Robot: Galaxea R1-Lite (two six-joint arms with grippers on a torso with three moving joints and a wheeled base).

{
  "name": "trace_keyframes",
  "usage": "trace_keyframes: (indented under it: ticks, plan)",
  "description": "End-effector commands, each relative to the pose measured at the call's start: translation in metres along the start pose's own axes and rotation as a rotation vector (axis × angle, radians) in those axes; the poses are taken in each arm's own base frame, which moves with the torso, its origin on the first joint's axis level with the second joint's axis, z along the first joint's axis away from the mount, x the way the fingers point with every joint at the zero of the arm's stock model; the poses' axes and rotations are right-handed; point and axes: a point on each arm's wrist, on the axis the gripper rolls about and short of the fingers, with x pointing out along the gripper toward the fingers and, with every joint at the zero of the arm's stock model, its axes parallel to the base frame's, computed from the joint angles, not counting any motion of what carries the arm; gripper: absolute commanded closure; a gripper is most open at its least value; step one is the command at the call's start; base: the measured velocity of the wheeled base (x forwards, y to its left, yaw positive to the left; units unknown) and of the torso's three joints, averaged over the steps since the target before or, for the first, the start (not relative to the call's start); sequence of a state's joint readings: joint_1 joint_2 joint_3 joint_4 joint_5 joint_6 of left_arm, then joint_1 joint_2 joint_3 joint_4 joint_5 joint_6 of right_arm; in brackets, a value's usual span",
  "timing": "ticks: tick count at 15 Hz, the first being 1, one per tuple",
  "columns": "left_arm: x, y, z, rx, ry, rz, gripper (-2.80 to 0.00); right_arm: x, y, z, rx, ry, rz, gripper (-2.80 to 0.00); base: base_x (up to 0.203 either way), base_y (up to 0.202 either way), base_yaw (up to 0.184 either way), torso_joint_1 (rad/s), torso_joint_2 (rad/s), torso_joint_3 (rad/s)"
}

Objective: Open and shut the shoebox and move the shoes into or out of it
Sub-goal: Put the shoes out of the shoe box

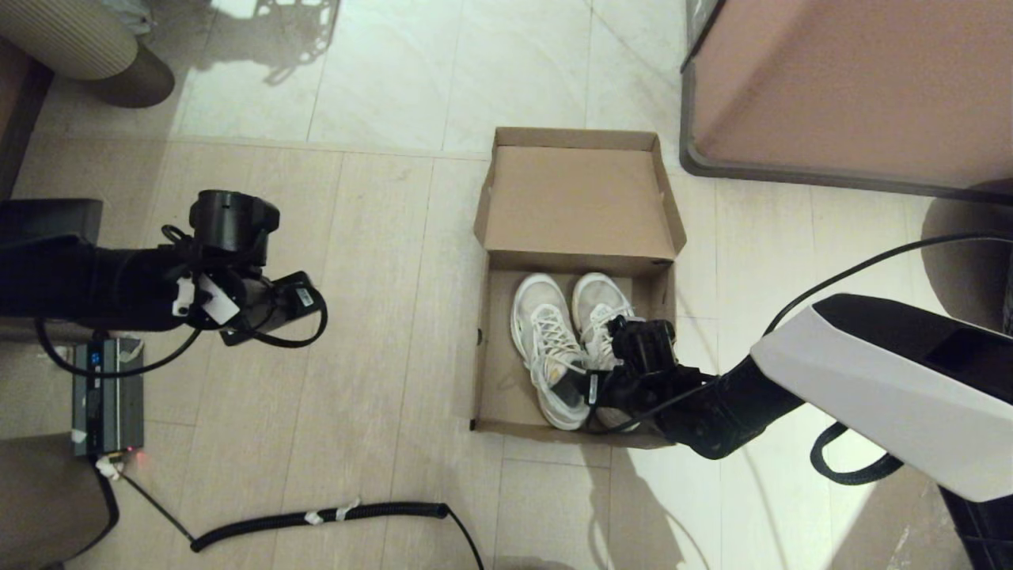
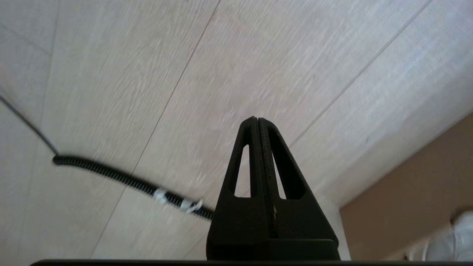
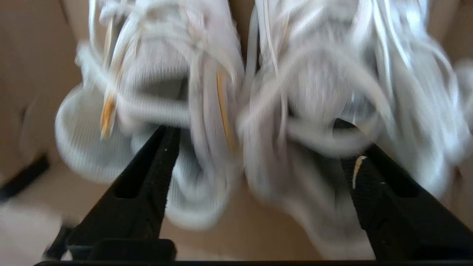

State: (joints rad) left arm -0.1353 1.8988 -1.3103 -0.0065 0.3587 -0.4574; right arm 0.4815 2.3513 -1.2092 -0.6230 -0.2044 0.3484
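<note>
- The shoes [image 1: 570, 340] lie side by side inside the shoebox [image 1: 495, 372], toes toward the hinge, heels toward the robot; the box sits on the floor [image 1: 380, 317] with its flap lid [image 1: 578, 202] folded back flat.
- The right gripper [image 3: 258, 162] hangs low over the heel ends of the pair, fingers spread wide, one finger [image 3: 147, 184] over one shoe and the other over its mate; it grips nothing yet.
- The left gripper [image 2: 257, 127] is in motion out to the left over bare floor, fingers pressed together and empty, near a coiled cable [image 1: 316, 516].
- Handling, as a judgement: sneakers like these are light but soft in the upper, so the collars and tongues will give under a squeeze while the chunky soles stay firm. Pinching the 2 inner heel collars together, or spanning both heels at sole level, looks the surest hold; the loose laces may snag or slip.
- The cardboard looks thin and light, so the box may slide or lift if a shoe drags on its wall.
- Looks: 2 off-white lace-up sneakers with white laces, greyish insoles and small orange accents; a plain brown box, wider than the pair, leaving a bare strip along its left wall.
</note>
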Motion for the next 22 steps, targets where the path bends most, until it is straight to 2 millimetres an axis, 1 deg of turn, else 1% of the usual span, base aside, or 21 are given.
trace_keyframes:
  ticks: [1,5,6,8,9,13,16,18,20,22]
  plan:
    - [-0.019,0.009,0.007,-0.019,-0.029,-0.002,0.00,0.029,0.001,-0.013,-0.023,0.004,-0.022,-2.80,0.000,0.000,0.000,0.000,0.00,0.000]
    - [-0.030,0.011,0.012,-0.028,-0.050,-0.012,0.00,0.054,0.007,-0.014,-0.060,0.017,-0.058,-2.80,0.000,0.000,0.000,0.000,0.00,0.000]
    - [-0.033,0.012,0.013,-0.030,-0.054,-0.014,0.00,0.059,0.008,-0.013,-0.066,0.016,-0.062,0.00,0.000,0.000,0.000,0.000,0.00,0.000]
    - [-0.040,0.016,0.017,-0.039,-0.068,-0.014,0.00,0.065,0.010,-0.008,-0.092,0.006,-0.070,0.00,0.000,0.000,0.000,0.000,0.00,0.000]
    - [-0.042,0.019,0.016,-0.040,-0.068,-0.011,0.00,0.064,0.012,-0.004,-0.095,0.009,-0.073,0.00,0.000,0.000,0.000,0.000,0.00,0.000]
    - [-0.052,0.030,0.006,-0.040,-0.052,0.005,0.00,0.042,0.018,0.020,-0.092,-0.011,-0.072,0.00,0.000,0.000,0.000,0.000,0.00,0.000]
    - [-0.070,0.038,0.004,-0.048,-0.064,-0.002,0.00,0.023,0.024,0.028,-0.100,0.000,-0.063,0.00,0.000,0.000,0.000,0.000,0.00,0.000]
    - [-0.083,0.043,0.005,-0.054,-0.082,-0.011,0.00,0.003,0.031,0.039,-0.095,0.002,-0.045,0.00,0.000,0.000,0.000,0.000,0.00,0.000]
    - [-0.095,0.049,0.001,-0.055,-0.085,-0.011,0.00,-0.021,0.033,0.052,-0.089,-0.012,-0.030,0.00,0.000,0.000,0.000,0.000,0.00,0.000]
    - [-0.112,0.056,0.000,-0.061,-0.105,-0.021,0.00,-0.053,0.033,0.063,-0.088,-0.019,-0.004,0.00,0.000,0.000,0.000,0.000,0.00,0.000]
